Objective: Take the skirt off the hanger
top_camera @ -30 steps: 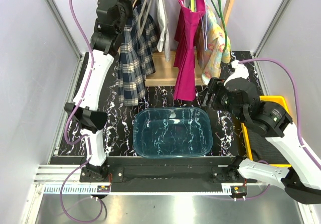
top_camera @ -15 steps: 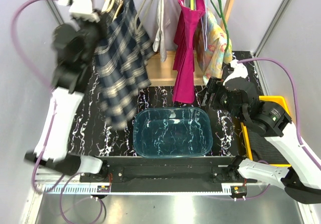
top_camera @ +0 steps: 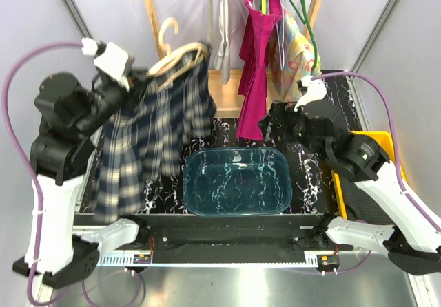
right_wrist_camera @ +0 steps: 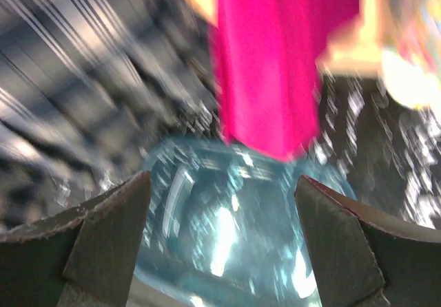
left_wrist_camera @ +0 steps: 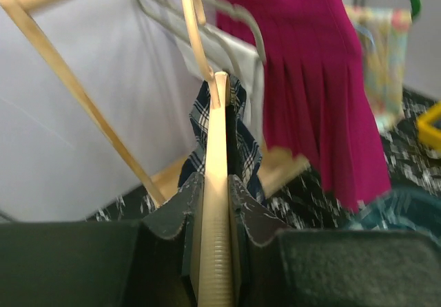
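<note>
A navy plaid skirt (top_camera: 148,138) hangs from a pale wooden hanger (top_camera: 178,56), held off the rack over the table's left side. My left gripper (top_camera: 134,78) is shut on the hanger's bar; in the left wrist view the bar (left_wrist_camera: 215,210) sits clamped between the fingers, with plaid cloth (left_wrist_camera: 241,138) behind it. My right gripper (top_camera: 279,124) is open and empty, right of the skirt above the basin; its wrist view is blurred and shows the skirt (right_wrist_camera: 83,80) at the left.
A blue-green plastic basin (top_camera: 236,181) sits on the black marbled table. A magenta skirt (top_camera: 256,66), a pale floral garment (top_camera: 293,59) and grey hangers (top_camera: 219,25) hang on the wooden rack (top_camera: 150,18). A yellow tray (top_camera: 375,142) lies at the right.
My left arm has swung the hanger and plaid skirt off the rack, left and toward the front. My right gripper has barely moved but has opened wider.
</note>
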`<move>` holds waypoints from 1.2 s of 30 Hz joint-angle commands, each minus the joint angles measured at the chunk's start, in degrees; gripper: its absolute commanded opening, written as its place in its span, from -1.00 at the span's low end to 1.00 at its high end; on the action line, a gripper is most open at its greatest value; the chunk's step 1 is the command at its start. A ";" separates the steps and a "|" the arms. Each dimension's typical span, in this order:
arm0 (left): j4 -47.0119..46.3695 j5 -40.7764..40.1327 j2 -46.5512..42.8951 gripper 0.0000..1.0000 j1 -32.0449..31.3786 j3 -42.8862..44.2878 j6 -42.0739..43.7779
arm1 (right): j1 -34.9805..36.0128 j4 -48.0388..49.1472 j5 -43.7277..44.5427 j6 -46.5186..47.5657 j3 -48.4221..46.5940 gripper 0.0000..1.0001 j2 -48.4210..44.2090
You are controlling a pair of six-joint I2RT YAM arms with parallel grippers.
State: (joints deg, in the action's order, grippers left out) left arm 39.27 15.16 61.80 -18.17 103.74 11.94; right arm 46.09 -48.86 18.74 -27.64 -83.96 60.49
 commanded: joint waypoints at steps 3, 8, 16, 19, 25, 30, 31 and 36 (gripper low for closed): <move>4.57 -3.02 -11.34 -1.00 -0.02 -0.30 6.68 | 0.15 29.83 -5.03 13.30 10.20 0.84 -8.98; 8.37 -3.65 -13.29 -1.00 -0.02 3.74 7.13 | 0.15 31.28 -10.63 14.37 9.00 0.86 -6.88; 5.39 12.43 -13.28 -1.00 -0.02 10.42 3.19 | 0.15 36.82 -16.54 17.61 8.91 0.89 -4.68; 4.06 14.63 -12.41 -1.00 -0.02 12.35 1.07 | 0.15 37.08 -15.15 21.48 8.64 0.93 -5.38; 4.15 23.32 -7.67 -1.00 -0.02 20.52 -2.62 | 0.15 44.28 -12.24 28.07 15.13 0.99 -12.66; 2.66 30.27 -4.76 -1.00 -0.02 25.00 -5.61 | 0.15 44.82 -10.57 32.29 18.66 0.99 -17.94; 2.57 33.15 -3.89 -1.00 0.07 25.36 -5.70 | 0.15 44.73 -10.66 32.64 18.66 0.99 -18.47; 1.96 36.96 -2.91 -1.00 -0.02 26.42 -7.02 | 0.15 41.92 -10.39 35.10 16.03 0.99 -20.14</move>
State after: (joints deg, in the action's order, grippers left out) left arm 50.57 46.46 58.04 -18.22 127.92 6.66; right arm 46.06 -7.60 6.81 3.60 -65.65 40.93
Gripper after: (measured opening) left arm 0.196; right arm 0.994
